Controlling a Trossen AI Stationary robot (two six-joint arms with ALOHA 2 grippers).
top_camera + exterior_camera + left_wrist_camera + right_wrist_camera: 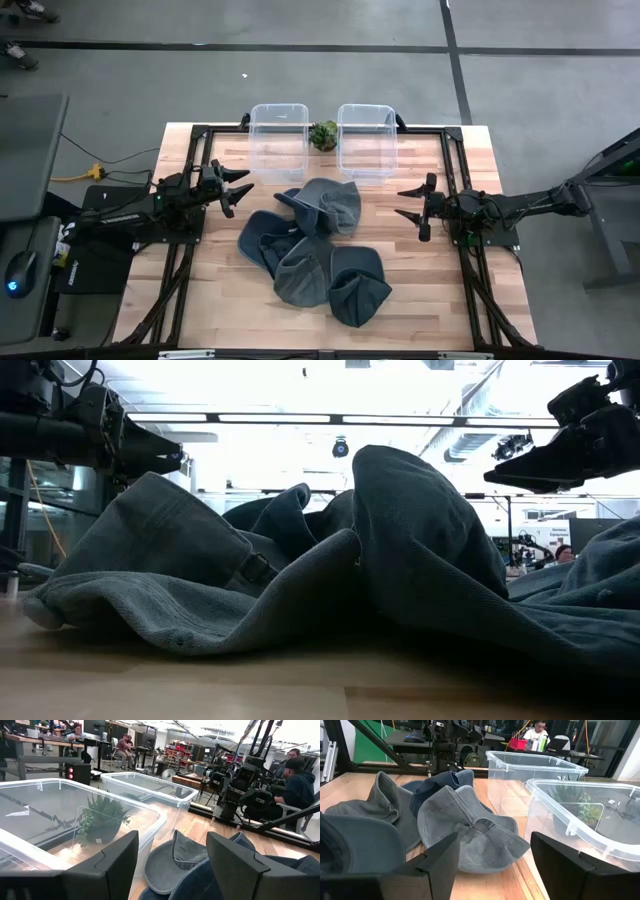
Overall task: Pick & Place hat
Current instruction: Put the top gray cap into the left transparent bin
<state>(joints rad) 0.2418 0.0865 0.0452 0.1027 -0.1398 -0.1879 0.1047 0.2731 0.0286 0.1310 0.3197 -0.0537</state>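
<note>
Risk: overlapping grey-blue denim hats (315, 250) piled mid-desk, grab may snag two. Left gripper (234, 187) and right gripper (413, 208) jaws spread wide, empty, beside pile.

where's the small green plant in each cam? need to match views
High: plant at the table's far edge, in the gap between the two clear bins.
Low: not visible; the hats fill the view.
Left wrist: plant seen through the near bin's clear wall.
Right wrist: plant seen through the near bin's wall.
Shared landmark: the pair of clear bins, in all but the low view.
</note>
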